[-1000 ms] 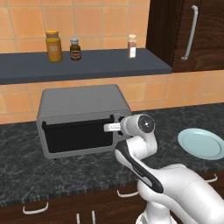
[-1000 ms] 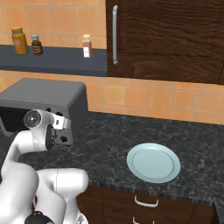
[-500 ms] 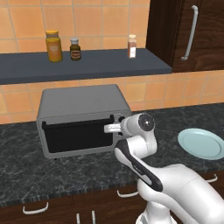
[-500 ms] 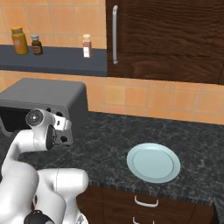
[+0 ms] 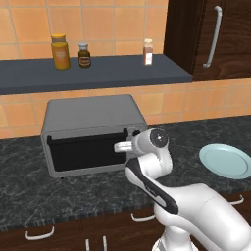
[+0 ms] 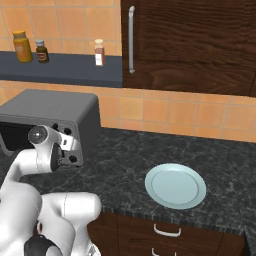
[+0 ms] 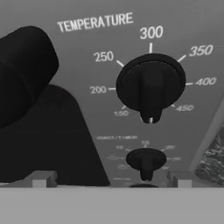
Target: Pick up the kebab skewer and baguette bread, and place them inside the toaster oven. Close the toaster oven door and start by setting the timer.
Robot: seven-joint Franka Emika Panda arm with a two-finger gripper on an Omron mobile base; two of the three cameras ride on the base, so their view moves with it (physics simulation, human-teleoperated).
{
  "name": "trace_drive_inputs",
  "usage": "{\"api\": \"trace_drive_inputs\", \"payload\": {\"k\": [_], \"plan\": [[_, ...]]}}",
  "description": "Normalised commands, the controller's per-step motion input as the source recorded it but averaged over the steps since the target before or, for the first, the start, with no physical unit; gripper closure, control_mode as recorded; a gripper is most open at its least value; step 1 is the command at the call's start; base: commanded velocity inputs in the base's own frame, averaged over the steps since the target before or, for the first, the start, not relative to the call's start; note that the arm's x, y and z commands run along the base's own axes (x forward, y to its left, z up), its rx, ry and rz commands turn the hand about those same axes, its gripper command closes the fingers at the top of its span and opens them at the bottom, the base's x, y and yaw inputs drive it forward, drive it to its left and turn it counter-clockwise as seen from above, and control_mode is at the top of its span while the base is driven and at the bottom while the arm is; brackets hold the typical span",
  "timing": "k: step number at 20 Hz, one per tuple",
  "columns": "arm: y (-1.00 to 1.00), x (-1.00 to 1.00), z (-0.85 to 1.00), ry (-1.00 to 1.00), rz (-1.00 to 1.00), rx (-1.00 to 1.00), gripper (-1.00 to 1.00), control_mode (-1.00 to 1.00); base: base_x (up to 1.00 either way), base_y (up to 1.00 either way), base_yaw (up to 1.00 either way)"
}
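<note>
Oven (image 5: 88, 122) sits on the worktop (image 5: 29, 196), door (image 5: 88, 152) shut. My gripper (image 7: 111, 178) is spread wide, holding nothing, right at the knobs (image 7: 150, 89).

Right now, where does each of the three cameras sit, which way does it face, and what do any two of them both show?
Left base view: behind the arm to its left, looking forward and down at the toaster oven; the white arm rises from lower right.
Right base view: behind to the right, facing the same oven, with a plate on the counter; the arm rises from lower left.
Hand view: on the hand, close to the oven's panel, facing the temperature knob and timer knob; pincer tips sit at the bottom.
Shared: both base views show oven, plate and shelf jars.
</note>
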Motion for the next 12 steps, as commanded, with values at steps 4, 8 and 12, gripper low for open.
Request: {"api": "trace_drive_inputs", "payload": {"k": [4, 8, 12], "plan": [[-0.04, 0.01, -0.55, -0.04, 0.00, 0.00, -1.00, -1.00, 0.00, 0.00, 0.00], [-0.22, 0.14, -0.35, -0.04, 0.00, 0.03, -1.00, -1.00, 0.00, 0.00, 0.00], [-0.37, 0.13, -0.25, -0.02, 0.03, 0.06, -1.00, -1.00, 0.00, 0.00, 0.00]]}}
